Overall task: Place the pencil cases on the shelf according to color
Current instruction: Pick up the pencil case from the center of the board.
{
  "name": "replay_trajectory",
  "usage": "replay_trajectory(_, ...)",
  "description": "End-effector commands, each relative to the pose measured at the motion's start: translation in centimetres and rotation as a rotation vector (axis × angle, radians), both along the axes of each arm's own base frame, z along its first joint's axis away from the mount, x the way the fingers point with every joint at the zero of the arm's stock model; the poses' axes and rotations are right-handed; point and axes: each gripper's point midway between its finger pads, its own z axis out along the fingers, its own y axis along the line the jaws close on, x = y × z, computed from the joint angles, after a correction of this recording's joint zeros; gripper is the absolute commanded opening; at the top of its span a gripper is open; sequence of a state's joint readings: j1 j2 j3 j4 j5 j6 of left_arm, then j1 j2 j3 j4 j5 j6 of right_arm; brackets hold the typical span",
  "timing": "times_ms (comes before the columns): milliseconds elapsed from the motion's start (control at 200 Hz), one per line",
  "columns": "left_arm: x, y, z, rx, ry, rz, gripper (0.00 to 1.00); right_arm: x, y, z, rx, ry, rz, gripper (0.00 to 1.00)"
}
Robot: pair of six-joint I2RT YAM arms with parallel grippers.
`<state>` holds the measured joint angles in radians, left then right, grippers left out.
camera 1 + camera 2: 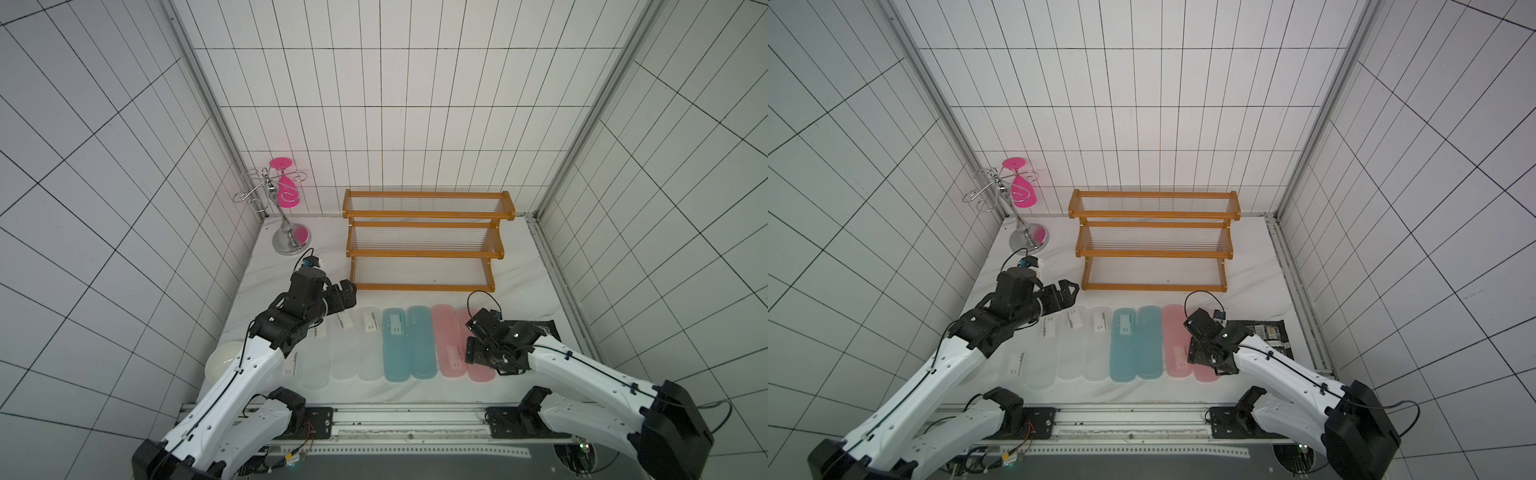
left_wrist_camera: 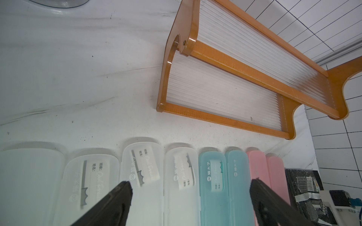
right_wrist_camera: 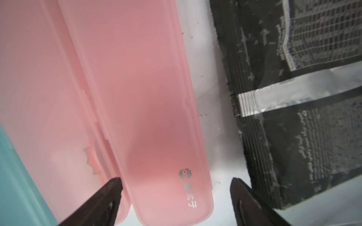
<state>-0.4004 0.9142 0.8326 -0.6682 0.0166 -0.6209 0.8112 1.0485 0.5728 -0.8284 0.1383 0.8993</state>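
Far left, back corner of the white marbled table [image 1: 519,270]: chrome wire stand [image 1: 284,226] with an upside-down pink glass [image 1: 287,195] hung on it.

Next, black left gripper [image 1: 341,291], poised above the far ends of the frosted clear cases and near the shelf's lower left corner in both top views. Fingers [image 2: 117,201] spread wide in the left wrist view, holding nothing, touching nothing visible.

Below and onward to the right, a row of eight long flat round-ended translucent plastic pencil cases [image 1: 395,345], side by side, all lying on the table in front of the shelf. Four frosted clear cases [image 1: 370,345] first, the leftmost partly hidden under the left arm; then two teal-blue cases [image 1: 422,345]; then two pink cases [image 1: 446,338]. White labels on several.

Behind the row, a three-tier stepped shelf [image 1: 424,251]: orange-brown wooden frame, tiers of thin clear rods.

Then the right gripper [image 3: 176,182], low over the rightmost pink case [image 3: 147,97]. Fingers [image 3: 101,199] parted and straddling that case in the right wrist view: one tip at the seam between the two pink cases, the other over bare table between the case and the packet, clear of the case's edge. Not clamped. Contact at the seam-side tip: impossible to tell.

Far right, a crinkled black foil packet [image 3: 303,137] with printed text and a silver strip, flat on the table near the rightmost pink case.
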Motion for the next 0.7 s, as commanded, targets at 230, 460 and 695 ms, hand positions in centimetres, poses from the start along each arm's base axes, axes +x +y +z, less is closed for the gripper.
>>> replay_trajectory(230,0.1,-0.7,0.4,-0.028,-0.015,-0.017,0.98,0.3,0.0,-0.8,-0.040,0.024,0.025,0.91)
replay_trajectory(460,0.1,-1.1,0.5,-0.031,-0.013,-0.028,0.98,1.5,0.0,-1.4,-0.055,0.068,0.015,0.91)
replay_trajectory(695,0.2,-1.1,0.5,-0.025,-0.018,-0.033,0.98,2.5,-1.0,-0.2,0.043,0.055,0.002,0.89)
